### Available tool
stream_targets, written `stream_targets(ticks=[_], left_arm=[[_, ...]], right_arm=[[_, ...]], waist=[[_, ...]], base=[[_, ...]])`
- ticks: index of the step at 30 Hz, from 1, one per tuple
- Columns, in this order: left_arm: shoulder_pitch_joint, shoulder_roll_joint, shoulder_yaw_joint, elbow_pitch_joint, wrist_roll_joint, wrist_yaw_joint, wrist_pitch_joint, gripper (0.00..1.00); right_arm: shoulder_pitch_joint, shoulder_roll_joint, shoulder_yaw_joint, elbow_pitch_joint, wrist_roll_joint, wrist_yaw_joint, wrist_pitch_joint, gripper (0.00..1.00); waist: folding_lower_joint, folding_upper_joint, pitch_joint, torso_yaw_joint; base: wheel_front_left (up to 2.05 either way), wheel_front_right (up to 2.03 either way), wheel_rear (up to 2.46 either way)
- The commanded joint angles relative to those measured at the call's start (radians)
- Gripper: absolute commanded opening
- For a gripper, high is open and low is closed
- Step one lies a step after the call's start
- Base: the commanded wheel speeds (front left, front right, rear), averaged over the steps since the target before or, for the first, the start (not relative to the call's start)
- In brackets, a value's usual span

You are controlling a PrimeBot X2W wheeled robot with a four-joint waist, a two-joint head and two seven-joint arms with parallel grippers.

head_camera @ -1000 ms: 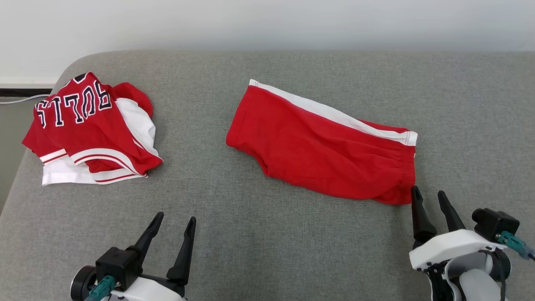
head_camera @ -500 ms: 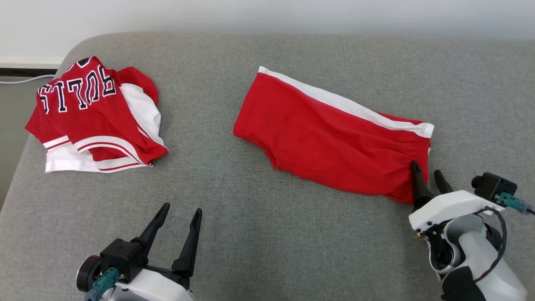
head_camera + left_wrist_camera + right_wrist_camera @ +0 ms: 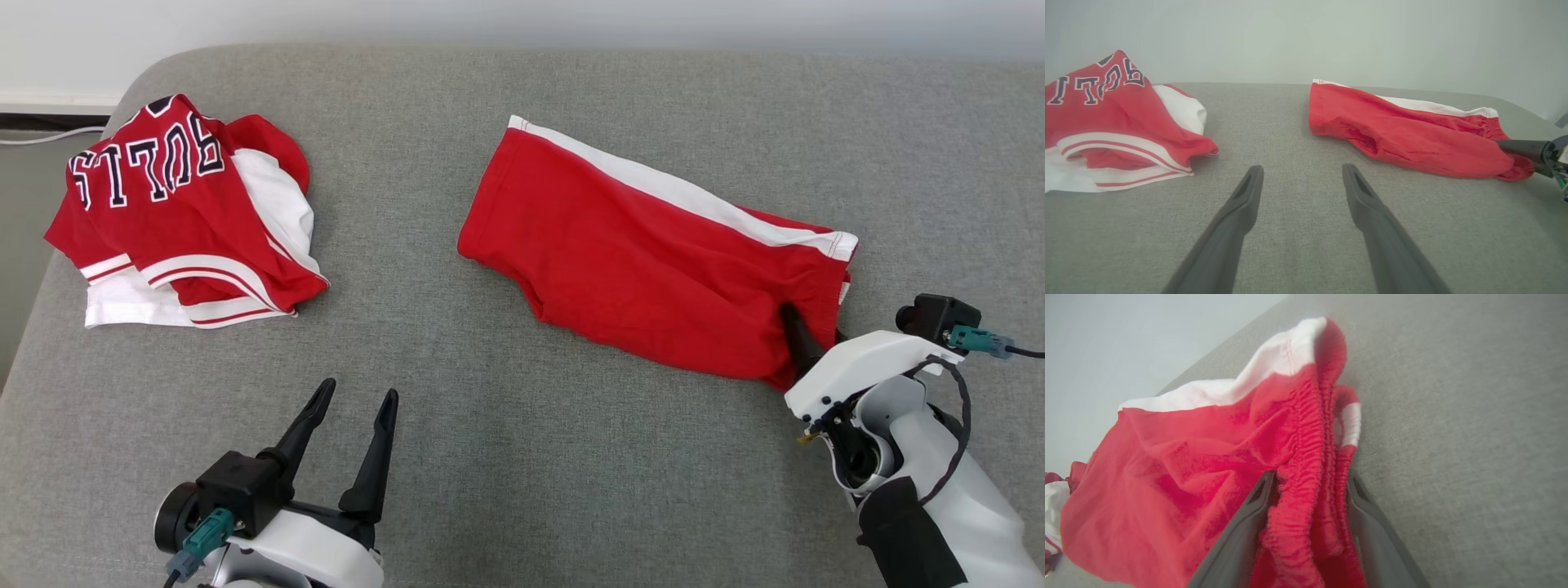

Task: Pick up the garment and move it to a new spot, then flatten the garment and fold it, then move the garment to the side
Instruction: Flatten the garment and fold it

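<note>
The right hand (image 3: pixel 1310 475) has its two dark fingers astride the elastic waistband (image 3: pixel 1310 428) of the red shorts (image 3: pixel 645 269). One finger lies on top of the fabric and the other along the outer edge. The fingers stand apart with the gathered band bunched between them and touching both. Whether they press on it cannot be told. In the head view one of these fingers (image 3: pixel 796 331) shows against the red cloth, and the other is hidden behind the white wrist housing and the fabric. The right wrist view is close and soft. The waistband runs off its bottom edge between the fingers, so the near corner of the shorts is cut off there.

From this hand the shorts stretch away and to the left across the gray upholstered surface (image 3: pixel 522 457), lying fairly flat. A white side stripe (image 3: pixel 686 196) runs along their far edge. The leg hem is at the end farthest from the hand.

The left hand (image 3: pixel 359 388) is well apart from the shorts, fingers spread wide with nothing between them, above bare gray cloth. Ahead of it and to its left lies a crumpled red-and-white jersey (image 3: pixel 188 220). Its dark, white-edged block lettering (image 3: pixel 147 167) appears upside down and creased, so it is hard to read. In the left wrist view the jersey runs off the left edge, and the right hand's fingers enter at the far right, partly cut off by the frame.
</note>
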Motion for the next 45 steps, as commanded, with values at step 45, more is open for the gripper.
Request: stream_targets(ticks=[45], left_arm=[[-0.076, -0.062, 0.055, 0.008, 0.048, -0.086, -0.01, 1.0]], right_arm=[[-0.051, 0.011, 0.071, -0.264, 0.158, 0.0, 0.1, 0.0]], waist=[[0.0, 0.0, 0.006, 0.011]], base=[[0.0, 0.0, 0.0]])
